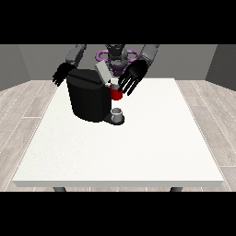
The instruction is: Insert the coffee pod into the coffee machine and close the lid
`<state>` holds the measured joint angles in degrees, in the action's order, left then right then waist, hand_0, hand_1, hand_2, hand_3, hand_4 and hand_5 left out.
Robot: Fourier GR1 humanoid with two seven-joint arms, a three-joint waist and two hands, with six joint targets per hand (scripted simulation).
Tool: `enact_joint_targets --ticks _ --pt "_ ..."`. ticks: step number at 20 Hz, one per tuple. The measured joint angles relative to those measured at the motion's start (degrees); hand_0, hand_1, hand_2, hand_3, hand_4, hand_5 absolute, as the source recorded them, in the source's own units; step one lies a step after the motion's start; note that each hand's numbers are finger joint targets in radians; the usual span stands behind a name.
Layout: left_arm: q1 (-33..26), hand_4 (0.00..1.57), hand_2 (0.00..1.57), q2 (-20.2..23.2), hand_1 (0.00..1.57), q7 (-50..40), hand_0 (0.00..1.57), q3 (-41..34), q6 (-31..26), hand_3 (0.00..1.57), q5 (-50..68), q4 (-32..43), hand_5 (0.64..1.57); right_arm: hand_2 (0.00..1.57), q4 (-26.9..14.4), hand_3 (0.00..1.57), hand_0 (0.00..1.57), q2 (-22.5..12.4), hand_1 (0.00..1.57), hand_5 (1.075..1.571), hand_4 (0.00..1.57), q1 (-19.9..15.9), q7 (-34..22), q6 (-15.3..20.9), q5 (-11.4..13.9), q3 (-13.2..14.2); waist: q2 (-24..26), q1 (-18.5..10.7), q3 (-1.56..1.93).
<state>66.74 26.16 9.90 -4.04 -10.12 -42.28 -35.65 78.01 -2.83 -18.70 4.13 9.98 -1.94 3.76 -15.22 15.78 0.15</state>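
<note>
White table (138, 156) is spreading toward the camera, bearing the black coffee machine (87, 99), its lid (102, 71) standing raised. Both hands, at the view's right (132, 77) and left (61, 73), are hanging spread wide, holding nothing. Whether the grey thing (118, 113) at the machine's base is the pod, I cannot tell. Fingers nearing the lid risk knocking it shut early.

You're looking at a large white table (138, 152) on dark legs (59, 189) — pale wood-plank floor (18, 120) around it, grey walls (14, 64) behind.
</note>
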Motion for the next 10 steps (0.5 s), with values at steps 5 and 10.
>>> enact_joint_targets --ticks 5,10 --pt "-0.4 0.00 0.00 0.0 0.00 0.0 0.00 0.3 -0.8 0.00 -0.8 0.2 1.571 0.00 -0.1 0.00 0.00 0.6 0.00 1.571 0.42 0.9 0.8 0.0 0.1 -0.6 0.8 0.0 -0.04" --pt "-1.0 0.00 0.00 -0.6 0.00 -0.9 0.00 0.4 -2.3 0.00 -1.1 0.4 1.571 0.00 -0.2 0.00 0.00 0.5 0.00 1.571 0.43 2.1 0.0 0.0 -0.2 -0.4 3.2 -0.5 -0.10"
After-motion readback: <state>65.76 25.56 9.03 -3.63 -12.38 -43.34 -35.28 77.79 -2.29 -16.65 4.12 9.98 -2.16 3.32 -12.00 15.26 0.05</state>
